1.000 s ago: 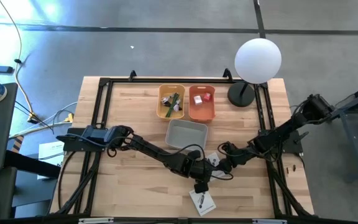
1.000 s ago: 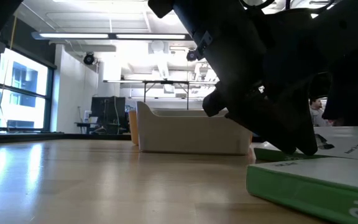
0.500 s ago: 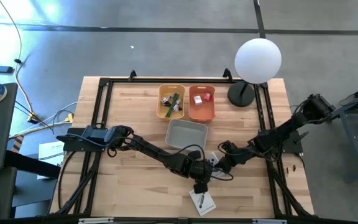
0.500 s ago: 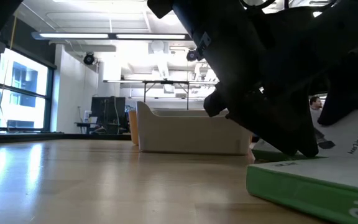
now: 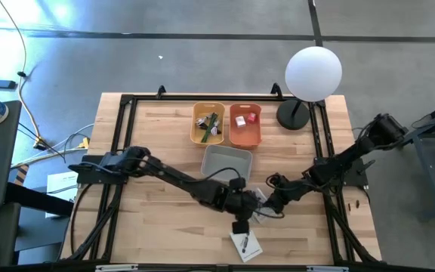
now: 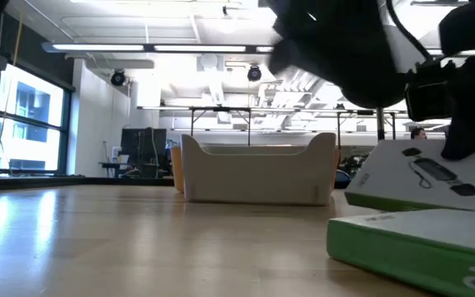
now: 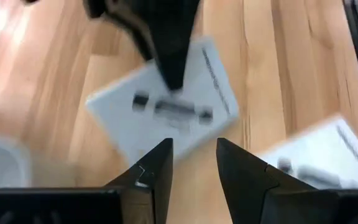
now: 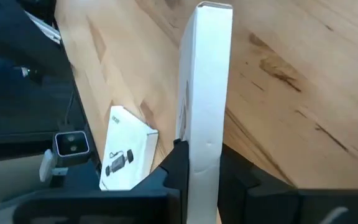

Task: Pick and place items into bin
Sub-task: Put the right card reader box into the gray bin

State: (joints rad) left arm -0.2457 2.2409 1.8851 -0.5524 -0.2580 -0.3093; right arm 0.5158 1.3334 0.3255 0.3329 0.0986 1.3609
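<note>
Right hand clamped on flat white packet edge; left hand part-open, empty; smooth wood table.

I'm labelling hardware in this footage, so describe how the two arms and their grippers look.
Both arms are dark, near black, built of slim jointed segments with thin black cables looped along them. The left arm grows from a blocky black base; the right arm ends in a bulky dark shoulder housing. The left gripper has two flat, matte black, wedge-shaped fingers, and the right gripper has the same dark angular fingers.

Two packets near the table's front edge, three bins behind
</note>
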